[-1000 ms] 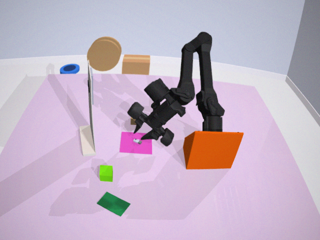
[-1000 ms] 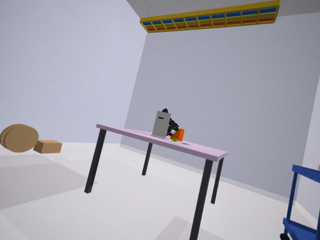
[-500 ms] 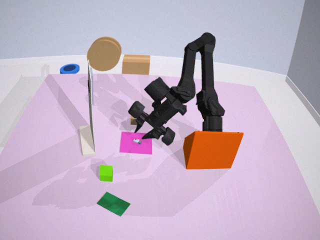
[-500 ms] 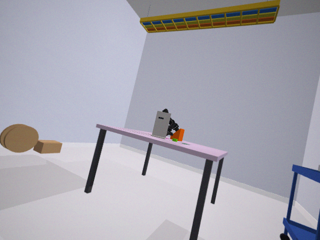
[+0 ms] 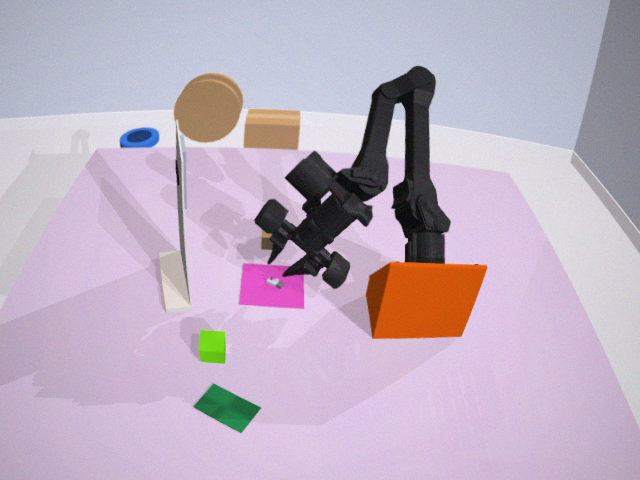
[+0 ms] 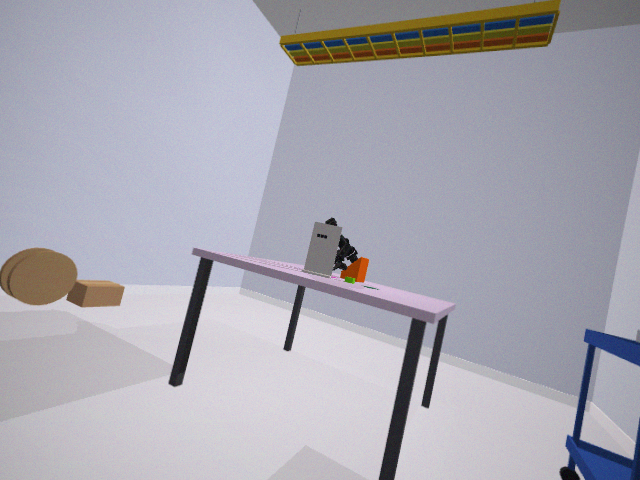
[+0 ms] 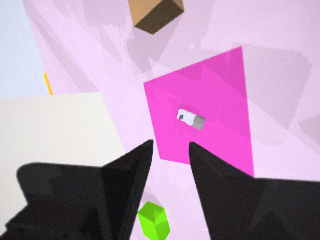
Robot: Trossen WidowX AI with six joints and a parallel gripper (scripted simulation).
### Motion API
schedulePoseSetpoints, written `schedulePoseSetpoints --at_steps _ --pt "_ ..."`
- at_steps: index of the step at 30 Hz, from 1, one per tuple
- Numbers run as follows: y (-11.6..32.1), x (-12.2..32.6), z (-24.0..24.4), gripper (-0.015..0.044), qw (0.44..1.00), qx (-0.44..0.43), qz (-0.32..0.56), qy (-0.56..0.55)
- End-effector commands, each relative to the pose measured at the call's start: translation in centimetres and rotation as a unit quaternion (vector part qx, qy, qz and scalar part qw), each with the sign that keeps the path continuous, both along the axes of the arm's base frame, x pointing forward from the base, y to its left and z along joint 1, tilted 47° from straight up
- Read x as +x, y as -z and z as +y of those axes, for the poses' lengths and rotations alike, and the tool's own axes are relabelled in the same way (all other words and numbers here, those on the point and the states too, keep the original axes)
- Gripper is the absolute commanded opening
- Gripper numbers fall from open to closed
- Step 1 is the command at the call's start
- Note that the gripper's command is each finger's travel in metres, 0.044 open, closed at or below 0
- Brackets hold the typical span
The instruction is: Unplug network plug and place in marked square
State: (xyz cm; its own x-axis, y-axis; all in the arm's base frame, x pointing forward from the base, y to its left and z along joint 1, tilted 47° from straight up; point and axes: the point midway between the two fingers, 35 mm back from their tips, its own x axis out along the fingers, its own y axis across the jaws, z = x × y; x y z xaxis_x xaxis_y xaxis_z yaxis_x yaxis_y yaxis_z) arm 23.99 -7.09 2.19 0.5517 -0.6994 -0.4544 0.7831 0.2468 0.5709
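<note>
Beyond a pale lilac table (image 5: 465,382) (image 6: 248,260), bluish walls. Claw (image 5: 276,268) (image 7: 171,145) parted, gripping nothing — plug (image 5: 275,282) (image 7: 190,119) lying inside the magenta square (image 5: 253,297) (image 7: 220,85). Best now: lift gently up and back, fingers held apart — no brushing the plug or upright panel (image 5: 181,222) (image 6: 323,253) (image 7: 55,130).

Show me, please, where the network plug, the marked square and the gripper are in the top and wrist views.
Network plug (image 5: 274,282) (image 7: 190,119): top and wrist views, its body.
Marked square (image 5: 258,297) (image 7: 220,142): both, bare magenta surface.
Gripper (image 5: 276,269) (image 7: 171,145): both, midway between fingertips.
</note>
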Motion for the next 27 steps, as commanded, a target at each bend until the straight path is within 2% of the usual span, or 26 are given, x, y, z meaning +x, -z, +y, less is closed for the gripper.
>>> schedulePoseSetpoints --at_steps 1,27 --pt "-0.2 0.1 0.3 0.0156 1.0 0.002 -0.002 0.002" --pt "-1.2 0.2 1.9 0.0156 1.0 0.006 0.001 0.004"
